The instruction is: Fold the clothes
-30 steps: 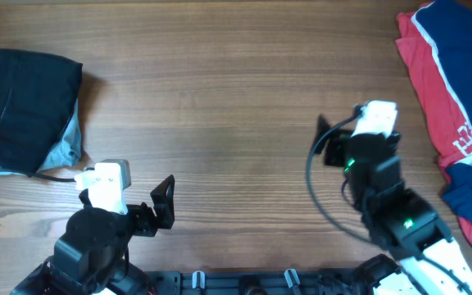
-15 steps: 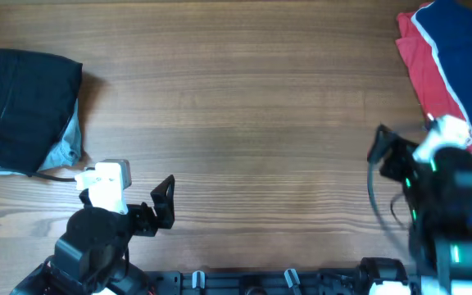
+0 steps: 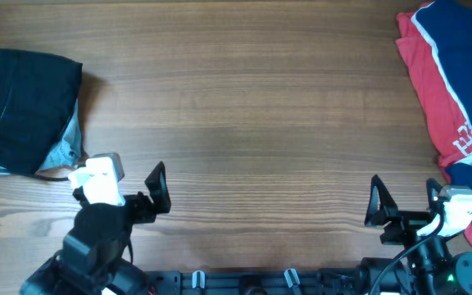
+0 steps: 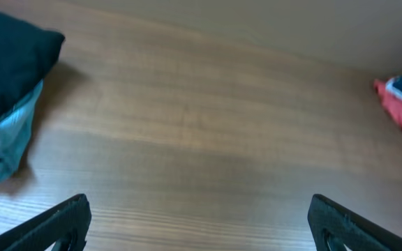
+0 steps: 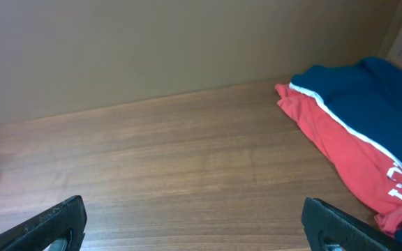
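The red-and-blue jersey [image 3: 434, 90] is seen crumpled beyond the right gripper [image 3: 406, 203]; that gripper and the left gripper [image 4: 199, 219] are spread empty; soft, light cloth is expected (possibly slippery), best pinched at a hem corner.

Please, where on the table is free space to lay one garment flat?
The wide middle of the wooden table is bare, between the dark folded clothes on the left and the red-and-blue garment on the right. Crowded: those two sides, and the near edge, where the left claw and right claw hang open.
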### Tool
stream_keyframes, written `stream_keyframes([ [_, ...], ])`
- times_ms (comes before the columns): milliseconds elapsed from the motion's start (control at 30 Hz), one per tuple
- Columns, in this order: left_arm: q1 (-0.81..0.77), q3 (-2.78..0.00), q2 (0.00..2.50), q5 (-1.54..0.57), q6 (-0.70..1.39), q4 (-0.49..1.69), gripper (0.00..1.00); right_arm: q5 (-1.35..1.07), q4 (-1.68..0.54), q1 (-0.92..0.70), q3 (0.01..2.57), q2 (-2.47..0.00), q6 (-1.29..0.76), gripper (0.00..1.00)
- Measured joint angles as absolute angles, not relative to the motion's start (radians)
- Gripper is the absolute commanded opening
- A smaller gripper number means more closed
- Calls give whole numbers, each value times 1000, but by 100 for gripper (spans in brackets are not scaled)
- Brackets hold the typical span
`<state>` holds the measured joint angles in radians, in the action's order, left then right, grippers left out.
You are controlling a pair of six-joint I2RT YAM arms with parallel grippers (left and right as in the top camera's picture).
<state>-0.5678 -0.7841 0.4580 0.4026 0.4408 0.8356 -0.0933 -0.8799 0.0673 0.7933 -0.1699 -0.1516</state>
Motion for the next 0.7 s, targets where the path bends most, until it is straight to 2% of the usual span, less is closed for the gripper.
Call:
stream_keyframes([
  [167,-568,-645,462,439,440,732,100,-97,-954,67,794,-170,-151,100],
  [267,-568,-641,464,448,441,689,100,-97,-1048,67,793,-170,-151,100],
  [433,-553,-633,464,450,441,553,100,-97,-1062,67,793,-170,-151,100],
  [600,-461,-530,490,438,444,329,100,-97,-1062,67,793,-170,-151,100],
  [700,-328,-493,597,418,433,196,100,-97,-1061,67,793,-170,-151,100],
])
